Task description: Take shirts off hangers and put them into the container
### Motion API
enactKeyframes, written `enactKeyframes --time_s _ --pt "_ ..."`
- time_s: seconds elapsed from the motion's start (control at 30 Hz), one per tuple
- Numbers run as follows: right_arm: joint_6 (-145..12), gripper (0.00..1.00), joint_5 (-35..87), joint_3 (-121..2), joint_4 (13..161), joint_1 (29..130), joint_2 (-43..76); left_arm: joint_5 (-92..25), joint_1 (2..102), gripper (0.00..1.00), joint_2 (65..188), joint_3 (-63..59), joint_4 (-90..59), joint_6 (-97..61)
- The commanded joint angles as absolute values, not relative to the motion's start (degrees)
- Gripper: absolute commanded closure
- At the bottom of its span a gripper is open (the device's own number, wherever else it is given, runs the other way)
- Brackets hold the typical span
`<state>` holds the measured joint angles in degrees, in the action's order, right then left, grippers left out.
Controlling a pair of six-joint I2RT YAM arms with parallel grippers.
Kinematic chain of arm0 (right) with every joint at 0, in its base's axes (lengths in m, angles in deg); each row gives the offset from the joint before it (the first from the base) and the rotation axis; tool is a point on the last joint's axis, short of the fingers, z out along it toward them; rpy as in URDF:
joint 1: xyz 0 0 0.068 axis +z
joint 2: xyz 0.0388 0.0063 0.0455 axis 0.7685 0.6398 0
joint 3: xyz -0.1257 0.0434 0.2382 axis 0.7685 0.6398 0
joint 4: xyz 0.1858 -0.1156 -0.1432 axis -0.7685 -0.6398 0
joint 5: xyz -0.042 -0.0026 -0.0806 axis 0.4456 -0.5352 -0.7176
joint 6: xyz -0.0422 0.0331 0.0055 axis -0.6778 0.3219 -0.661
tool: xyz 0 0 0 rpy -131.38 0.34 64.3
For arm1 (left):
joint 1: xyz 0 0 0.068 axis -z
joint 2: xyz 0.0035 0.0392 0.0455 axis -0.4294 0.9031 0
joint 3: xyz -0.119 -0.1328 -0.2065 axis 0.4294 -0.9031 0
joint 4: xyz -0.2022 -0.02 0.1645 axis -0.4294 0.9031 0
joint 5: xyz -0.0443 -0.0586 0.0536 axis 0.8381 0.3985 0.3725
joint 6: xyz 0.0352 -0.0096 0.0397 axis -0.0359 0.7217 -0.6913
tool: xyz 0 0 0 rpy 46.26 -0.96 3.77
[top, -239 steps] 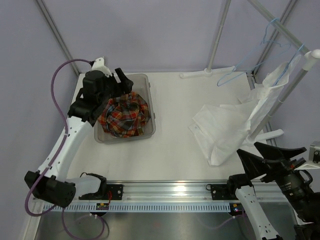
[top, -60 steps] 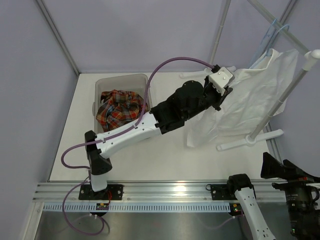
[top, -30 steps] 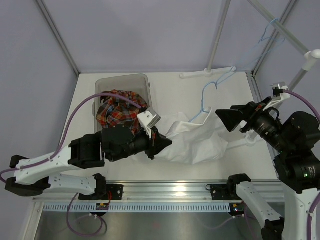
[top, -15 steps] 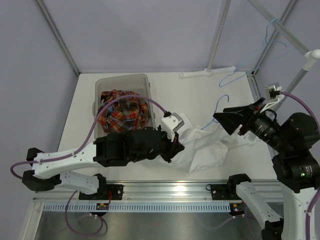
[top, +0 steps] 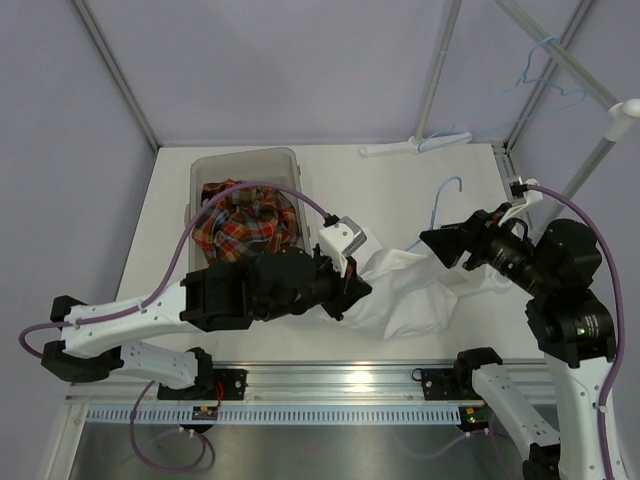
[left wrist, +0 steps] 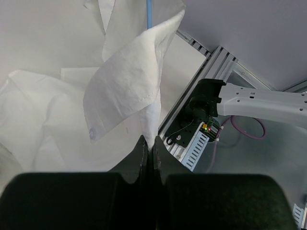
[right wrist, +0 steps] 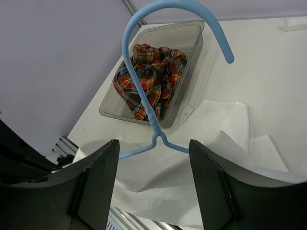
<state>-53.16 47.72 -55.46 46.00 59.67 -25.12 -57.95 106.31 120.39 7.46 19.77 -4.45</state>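
The white shirt (top: 415,295) is held crumpled above the table (top: 370,190) between my arms, beside the tub (top: 296,160) (the plaid shirt (top: 245,225) sits inside). It looks light and limp, and I judge it will slide off the wire if pulled by an edge. My left gripper (left wrist: 148,148) is pinched tight on a fold. My right gripper (top: 435,245) stands apart around the blue hanger (right wrist: 155,136), gripping nothing.

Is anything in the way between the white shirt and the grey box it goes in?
Nothing loose lies between the plain white shirt and the translucent grey plastic tub. But the light-blue wire hanger is still inside the shirt, and a crumpled plaid shirt already fills much of the tub.
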Motion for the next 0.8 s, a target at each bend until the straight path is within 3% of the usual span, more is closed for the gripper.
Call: enactKeyframes --time_s 0.0,0.17,0.23,0.33,0.37,0.5,0.57,0.63,0.77 --pt "-53.8 0.32 46.8 -55.9 49.1 60.0 -24.1 -57.1 106.6 1.00 120.2 9.6 15.0 -5.0" --pt "-52.8 0.34 47.2 -56.6 50.1 60.0 -22.9 -56.6 106.6 1.00 119.9 8.8 13.8 -5.3" --pt "-51.8 0.39 47.7 -56.2 51.3 60.0 -22.5 -56.4 106.6 1.00 120.2 8.9 13.7 -5.4" --pt "-50.8 0.57 48.5 -55.1 52.4 60.0 -22.4 -56.4 106.6 1.00 120.6 9.3 13.8 -5.7" --pt "-50.7 0.70 48.2 -54.5 52.6 60.0 -22.5 -56.4 106.6 1.00 120.6 9.3 13.8 -5.8" --pt "-49.6 1.00 47.9 -53.7 53.5 60.1 -23.5 -56.7 106.6 1.00 120.6 9.3 13.9 -6.1" --pt "-49.4 1.00 47.4 -54.1 53.1 60.0 -23.8 -56.8 106.6 0.99 120.6 9.2 13.8 -6.1" --pt "-49.2 1.00 45.9 -54.5 52.3 60.0 -24.0 -57.1 106.6 0.75 120.5 9.0 14.0 -6.0" --pt "-49.6 1.00 41.5 -56.8 49.6 60.0 -24.9 -57.4 106.6 0.56 118.6 7.4 15.3 -4.7"
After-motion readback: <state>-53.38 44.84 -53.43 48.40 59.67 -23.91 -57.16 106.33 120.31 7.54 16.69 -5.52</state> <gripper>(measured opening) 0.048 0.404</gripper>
